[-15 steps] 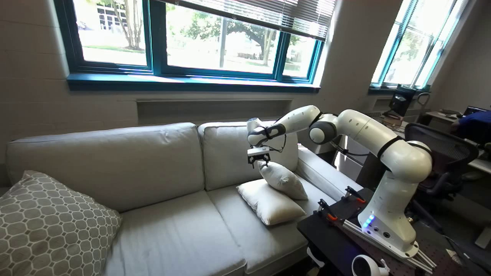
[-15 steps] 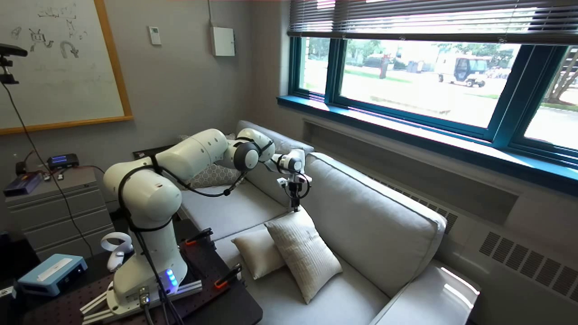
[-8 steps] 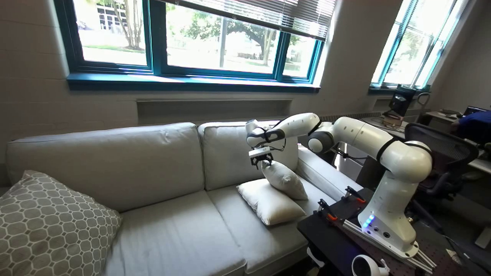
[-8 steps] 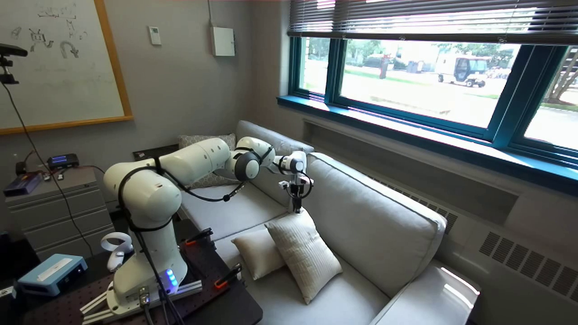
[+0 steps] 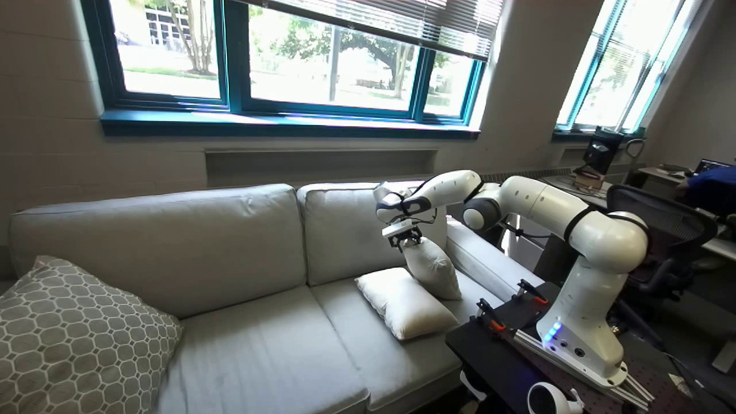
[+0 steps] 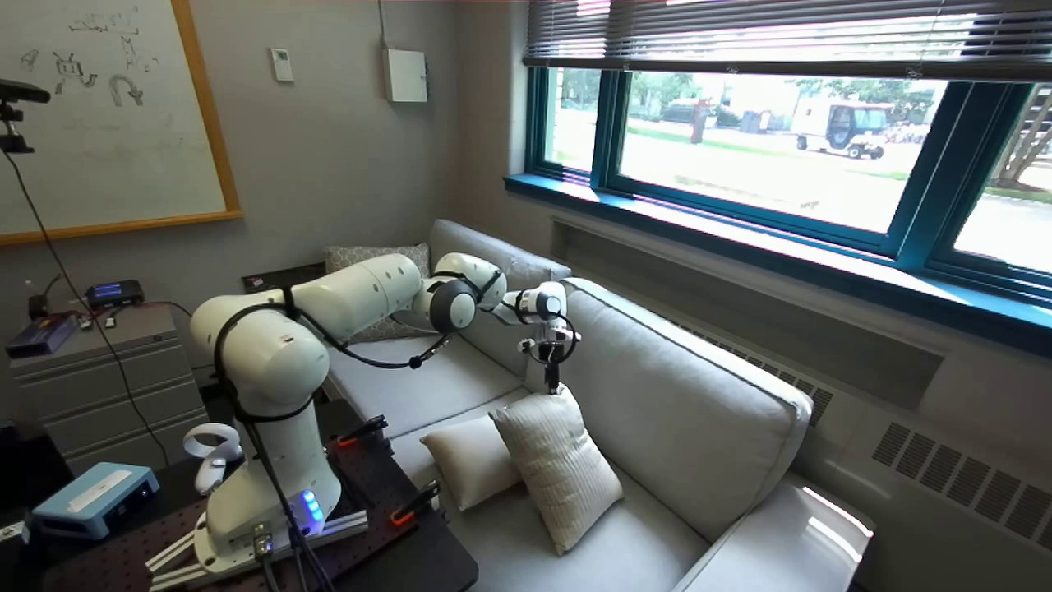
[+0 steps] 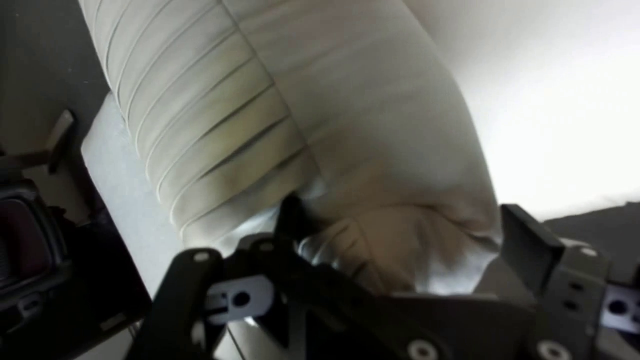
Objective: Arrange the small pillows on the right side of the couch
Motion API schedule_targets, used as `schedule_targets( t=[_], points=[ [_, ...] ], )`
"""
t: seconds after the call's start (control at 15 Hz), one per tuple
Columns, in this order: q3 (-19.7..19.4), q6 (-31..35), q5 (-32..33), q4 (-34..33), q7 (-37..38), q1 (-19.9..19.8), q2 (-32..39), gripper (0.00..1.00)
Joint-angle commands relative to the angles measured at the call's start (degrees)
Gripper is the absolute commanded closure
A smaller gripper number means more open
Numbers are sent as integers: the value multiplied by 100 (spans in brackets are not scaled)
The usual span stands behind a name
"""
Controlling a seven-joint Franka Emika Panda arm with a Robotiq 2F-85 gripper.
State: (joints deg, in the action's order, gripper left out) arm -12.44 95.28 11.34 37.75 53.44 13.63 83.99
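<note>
window [image 5: 293, 62] above a pale couch [image 5: 259, 351]. on the couch near its armrest [image 5: 489, 259], a tilted small pillow [image 6: 559, 469] sits just beside a flatter small pillow [image 5: 405, 305]. the gripper [image 7: 404, 212] has fingers apart around the tilted pillow's upper corner; whether clamped, i cannot tell.

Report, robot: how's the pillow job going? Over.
Fingers apart, corner of ribbed pillow between. Pillow tilted on couch. Plain pillow alongside, possibly in the way.
</note>
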Motion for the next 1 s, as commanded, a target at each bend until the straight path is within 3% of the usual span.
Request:
schedule_targets(
  t=[0.0,0.07,0.33,0.67,0.8,0.87,0.93],
  points=[
    [-5,-236,192,109,262,-117,0,10],
    [3,-296,212,141,294,-141,0,25],
    [34,-525,199,136,482,-211,1,58],
    [114,-703,37,-330,775,-248,-10,92],
    [129,-732,-42,-692,941,-257,-4,96],
    [67,-580,-121,-565,1078,-211,-207,98],
    [71,-507,-169,-617,1249,-220,-325,94]
  ],
)
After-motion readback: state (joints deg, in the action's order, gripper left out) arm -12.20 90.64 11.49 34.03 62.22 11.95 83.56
